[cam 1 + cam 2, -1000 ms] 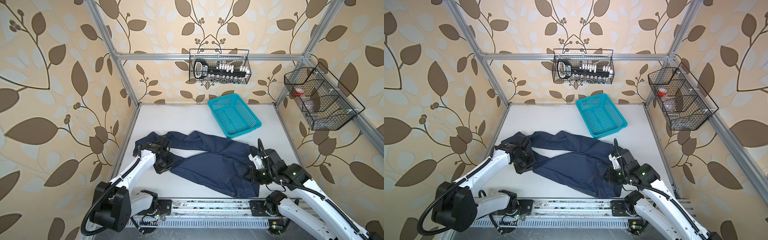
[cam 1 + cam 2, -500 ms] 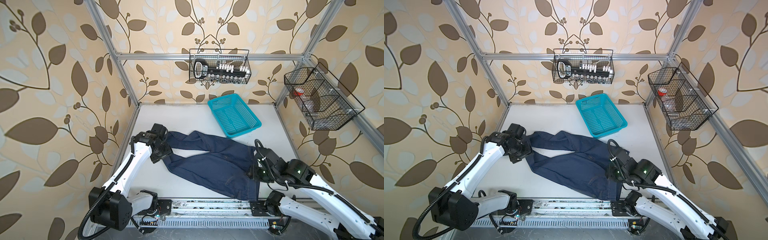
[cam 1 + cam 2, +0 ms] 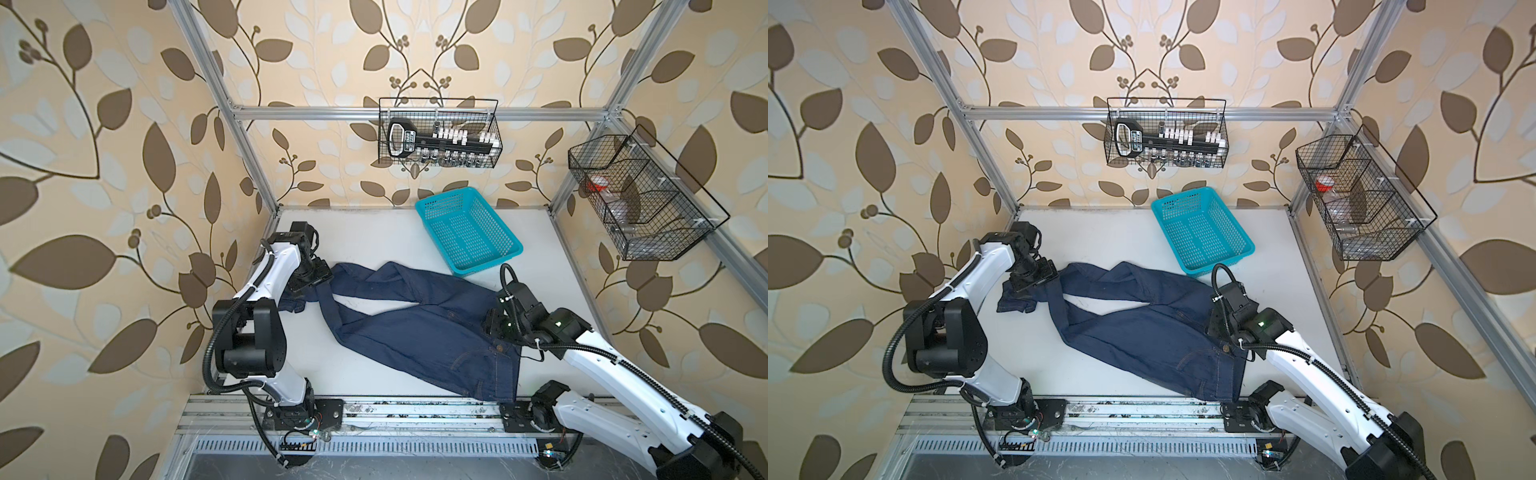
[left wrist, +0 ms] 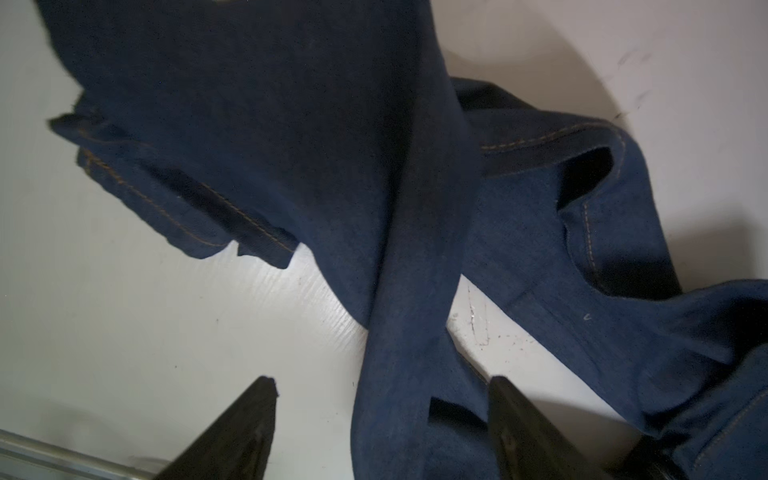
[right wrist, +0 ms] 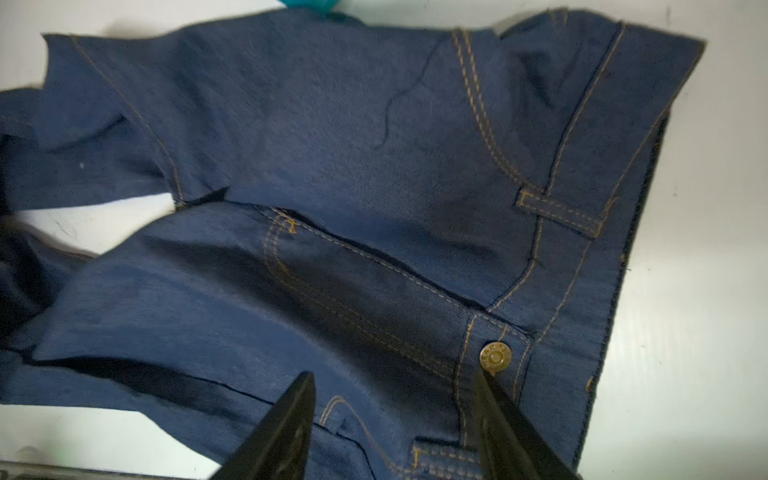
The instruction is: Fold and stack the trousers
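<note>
The trousers (image 3: pixel 415 332) (image 3: pixel 1142 332) are dark blue jeans lying spread on the white table (image 3: pixel 374 232), legs crossed toward the left and waist at the front right. My left gripper (image 3: pixel 309 282) (image 3: pixel 1034 278) hovers over the leg ends. In the left wrist view it (image 4: pixel 381 380) is open, and a fold of a leg (image 4: pixel 407 291) runs between the fingers, ungripped. My right gripper (image 3: pixel 494 328) (image 3: pixel 1217 324) is over the waistband. In the right wrist view it (image 5: pixel 392 372) is open above the fly, one fingertip next to the brass button (image 5: pixel 494 357).
A turquoise perforated basket (image 3: pixel 467 232) (image 3: pixel 1202 232) stands empty just behind the trousers. Wire baskets hang on the back wall (image 3: pixel 440 137) and the right wall (image 3: pixel 640 199). A metal rail (image 3: pixel 374 415) runs along the front edge, bearing both arm bases.
Both grippers have opened and let go of the denim. The left gripper moved toward the back left over the leg ends. The right gripper shifted only slightly at the waist.
</note>
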Controlling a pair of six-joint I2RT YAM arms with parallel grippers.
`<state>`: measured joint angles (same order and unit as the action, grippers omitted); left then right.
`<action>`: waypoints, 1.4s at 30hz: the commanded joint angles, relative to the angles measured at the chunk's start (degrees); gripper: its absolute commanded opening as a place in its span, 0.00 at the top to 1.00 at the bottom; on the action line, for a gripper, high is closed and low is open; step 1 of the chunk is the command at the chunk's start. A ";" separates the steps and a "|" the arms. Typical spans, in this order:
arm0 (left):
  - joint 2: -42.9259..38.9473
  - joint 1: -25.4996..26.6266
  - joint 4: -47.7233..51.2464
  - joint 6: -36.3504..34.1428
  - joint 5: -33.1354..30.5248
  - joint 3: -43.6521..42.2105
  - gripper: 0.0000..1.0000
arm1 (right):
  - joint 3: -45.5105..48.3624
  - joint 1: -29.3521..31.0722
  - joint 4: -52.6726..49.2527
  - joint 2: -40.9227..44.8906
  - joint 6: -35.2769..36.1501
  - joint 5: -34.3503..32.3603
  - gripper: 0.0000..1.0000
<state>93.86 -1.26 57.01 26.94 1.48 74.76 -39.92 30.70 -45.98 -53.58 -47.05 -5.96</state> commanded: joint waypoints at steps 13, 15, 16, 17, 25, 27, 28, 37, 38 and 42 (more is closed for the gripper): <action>17.10 7.28 2.03 -6.56 -10.34 6.60 0.40 | 11.20 -6.97 11.92 -10.39 -2.21 2.85 0.41; 15.39 7.23 1.26 -5.69 -9.99 3.28 0.47 | 11.18 -7.32 12.22 -10.88 -2.80 1.54 0.41; 14.07 7.15 0.54 -5.13 -10.05 0.87 0.53 | 11.02 -7.58 12.29 -11.25 -3.03 0.98 0.41; 12.96 7.07 0.30 -4.48 -9.72 -1.35 0.57 | 11.16 -7.90 12.57 -11.79 -3.12 0.63 0.41; 1.74 7.06 -0.69 1.97 -6.48 -17.17 0.75 | 10.61 -9.87 16.73 -17.22 -1.98 -0.01 0.41; -1.90 7.07 0.52 3.31 -6.45 -19.36 0.76 | 10.31 -10.39 17.53 -18.88 -0.99 -0.58 0.41; -3.76 7.06 1.04 3.89 -6.05 -20.67 0.77 | 10.11 -11.04 18.10 -19.71 -0.20 -0.79 0.41; -14.49 7.10 5.73 8.03 -2.98 -19.60 0.67 | 3.59 -20.22 19.73 -23.19 12.65 1.76 0.39; -14.18 7.06 6.51 8.06 -2.94 -16.92 0.61 | 2.57 -21.60 18.88 -21.66 13.98 1.84 0.38; -10.33 6.67 6.13 8.96 -2.53 -6.68 0.45 | -0.53 -27.51 14.43 -16.50 18.81 2.00 0.35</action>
<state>81.80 5.93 61.78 34.20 -1.80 61.67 -37.36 6.24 -27.99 -73.54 -33.85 -4.08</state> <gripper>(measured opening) 0.507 0.643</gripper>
